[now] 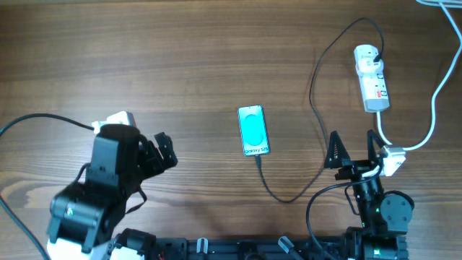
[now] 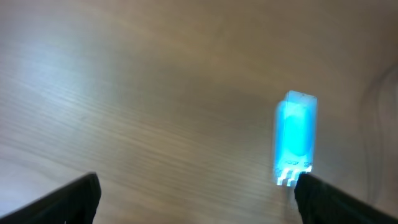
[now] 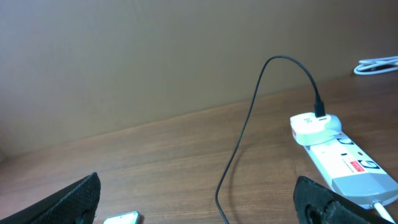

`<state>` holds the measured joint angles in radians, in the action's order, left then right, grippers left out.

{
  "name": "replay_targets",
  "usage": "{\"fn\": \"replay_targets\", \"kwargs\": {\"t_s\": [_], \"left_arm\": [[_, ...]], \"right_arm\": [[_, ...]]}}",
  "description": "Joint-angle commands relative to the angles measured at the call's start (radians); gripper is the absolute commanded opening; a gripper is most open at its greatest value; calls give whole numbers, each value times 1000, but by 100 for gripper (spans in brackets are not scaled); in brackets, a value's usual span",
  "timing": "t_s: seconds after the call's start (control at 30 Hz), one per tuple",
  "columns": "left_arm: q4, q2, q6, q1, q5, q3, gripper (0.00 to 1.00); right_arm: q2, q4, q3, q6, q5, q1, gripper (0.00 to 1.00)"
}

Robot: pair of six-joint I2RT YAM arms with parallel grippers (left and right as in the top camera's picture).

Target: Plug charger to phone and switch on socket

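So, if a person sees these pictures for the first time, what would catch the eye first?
The phone comes first: its bright cyan screen glows in the middle of the brown wooden table. Next comes the white socket at the far right. The thin black charger loops from the plug on it down towards the phone's near end.

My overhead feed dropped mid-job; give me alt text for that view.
A cyan-screened phone lies mid-table, the black charger running from its near end to the white socket at far right. The left claw and right claw are open and empty.
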<state>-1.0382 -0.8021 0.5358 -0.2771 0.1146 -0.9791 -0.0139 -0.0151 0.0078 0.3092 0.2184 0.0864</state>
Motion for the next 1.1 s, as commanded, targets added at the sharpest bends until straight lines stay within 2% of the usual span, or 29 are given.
{"fn": "replay_targets", "kwargs": {"t_s": [0.0, 0.07, 0.13, 0.17, 0.23, 0.3, 0.47, 0.93, 1.0, 1.07], "left_arm": [[288, 259, -34, 56, -26, 270, 100], [440, 488, -34, 122, -75, 533, 100], [724, 729, -34, 209, -157, 863, 100], [799, 755, -43, 229, -155, 903, 100], [834, 776, -91, 253, -144, 914, 100], [838, 799, -159, 262, -70, 917, 100], [974, 799, -189, 262, -18, 973, 100], [974, 799, -188, 275, -38, 973, 100], [982, 799, -192, 276, 37, 973, 100], [982, 799, -192, 275, 33, 973, 100]], "right_arm": [[10, 0, -3, -20, -19, -5, 100], [10, 0, -3, -19, -19, -5, 100], [10, 0, -3, -20, -19, -5, 100], [10, 0, -3, -20, -19, -5, 100], [10, 0, -3, -19, -19, -5, 100], [10, 0, -3, -19, -19, -5, 100], [10, 0, -3, -19, -19, -5, 100], [10, 0, -3, -20, -19, -5, 99], [10, 0, -3, -20, -19, -5, 100], [10, 0, -3, -19, -19, -5, 100]]}}
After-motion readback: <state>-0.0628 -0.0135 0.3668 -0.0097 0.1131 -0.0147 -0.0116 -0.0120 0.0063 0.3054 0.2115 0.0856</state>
